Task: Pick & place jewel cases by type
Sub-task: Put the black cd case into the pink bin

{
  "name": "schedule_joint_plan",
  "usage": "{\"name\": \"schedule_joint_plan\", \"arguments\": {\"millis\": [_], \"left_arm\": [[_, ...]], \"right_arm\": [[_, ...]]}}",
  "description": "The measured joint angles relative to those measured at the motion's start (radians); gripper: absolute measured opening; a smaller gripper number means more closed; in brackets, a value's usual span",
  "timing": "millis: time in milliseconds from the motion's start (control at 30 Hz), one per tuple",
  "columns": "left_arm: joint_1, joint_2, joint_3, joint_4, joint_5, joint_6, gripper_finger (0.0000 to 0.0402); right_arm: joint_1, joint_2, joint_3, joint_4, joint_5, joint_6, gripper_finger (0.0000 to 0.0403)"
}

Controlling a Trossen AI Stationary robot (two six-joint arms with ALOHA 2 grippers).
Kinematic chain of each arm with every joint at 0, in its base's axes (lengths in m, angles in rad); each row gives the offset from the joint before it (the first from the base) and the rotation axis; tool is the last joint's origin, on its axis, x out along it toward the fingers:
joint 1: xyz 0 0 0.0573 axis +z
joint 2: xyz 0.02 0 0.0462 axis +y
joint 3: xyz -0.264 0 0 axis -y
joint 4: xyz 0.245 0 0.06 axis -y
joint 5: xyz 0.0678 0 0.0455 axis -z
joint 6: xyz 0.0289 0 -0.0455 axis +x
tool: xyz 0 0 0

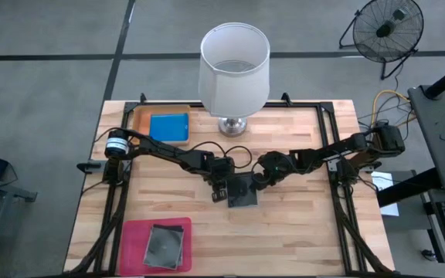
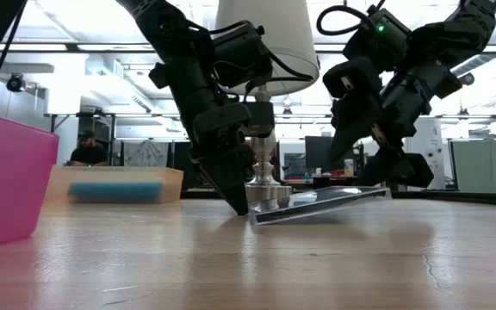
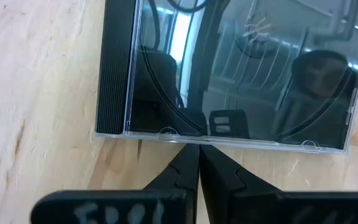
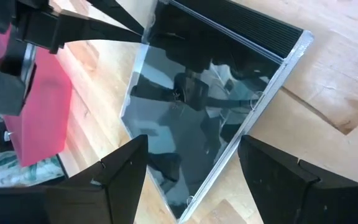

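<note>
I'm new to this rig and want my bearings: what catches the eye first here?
Mid-table, a dark transparent jewel case sits tilted, one edge lifted, between the shut left gripper pressing at its low edge and the open right gripper straddling it. Behind them stands a white-shaded lamp.

In the high view the lamp's shade (image 1: 234,67) covers the table (image 1: 300,232) behind it and most of the lamp's own stem, and the two arms overlap the dark jewel case (image 1: 242,193) at mid-table, hiding its near edges. The pink tray (image 1: 134,243) is close to the bottom edge there. In the low view the orange tray (image 2: 114,183) and the blue case (image 2: 114,191) in it are blurred, as is a person (image 2: 84,151) far behind. The right wrist view cuts off a corner of the dark case.
</note>
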Motion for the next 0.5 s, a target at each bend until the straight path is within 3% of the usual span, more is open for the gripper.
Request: {"name": "schedule_joint_plan", "arguments": {"millis": [500], "left_arm": [[0.000, 0.000, -0.002, 0.013, 0.001, -0.021, 0.0000]], "right_arm": [[0.003, 0.000, 0.008, -0.015, -0.005, -0.007, 0.0242]]}}
